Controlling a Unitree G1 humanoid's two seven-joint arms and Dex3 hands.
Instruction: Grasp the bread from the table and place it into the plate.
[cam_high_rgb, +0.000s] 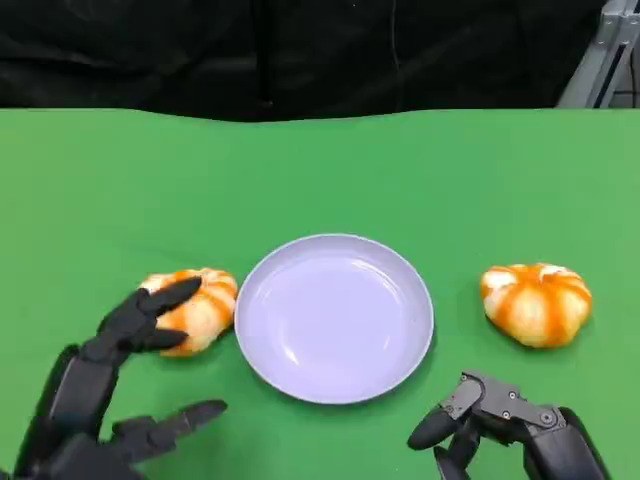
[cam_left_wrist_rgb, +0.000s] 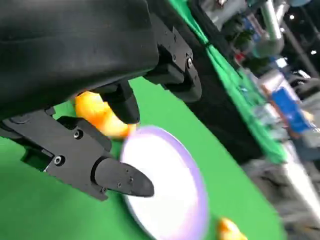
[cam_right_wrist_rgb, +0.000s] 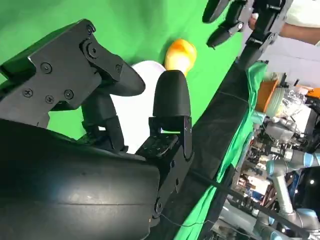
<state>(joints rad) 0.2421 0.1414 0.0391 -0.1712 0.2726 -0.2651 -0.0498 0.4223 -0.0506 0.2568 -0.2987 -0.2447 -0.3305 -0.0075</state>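
The left hand (cam_high_rgb: 120, 385) is hovering with its fingers (cam_high_rgb: 150, 308) spread apart, holding nothing; the upper ones are reaching over the near edge of a bread roll (cam_high_rgb: 195, 308), though actual contact cannot be told. That orange-and-white roll is lying on the green surface (cam_high_rgb: 320, 170) just ahead of the hand, beside the rim of the pale plate (cam_high_rgb: 334, 318), which is sitting bare between both hands. The right hand (cam_high_rgb: 500, 420) is hovering still with fingers curled in, gripping nothing. A second bread roll (cam_high_rgb: 537, 303) is lying just beyond it.
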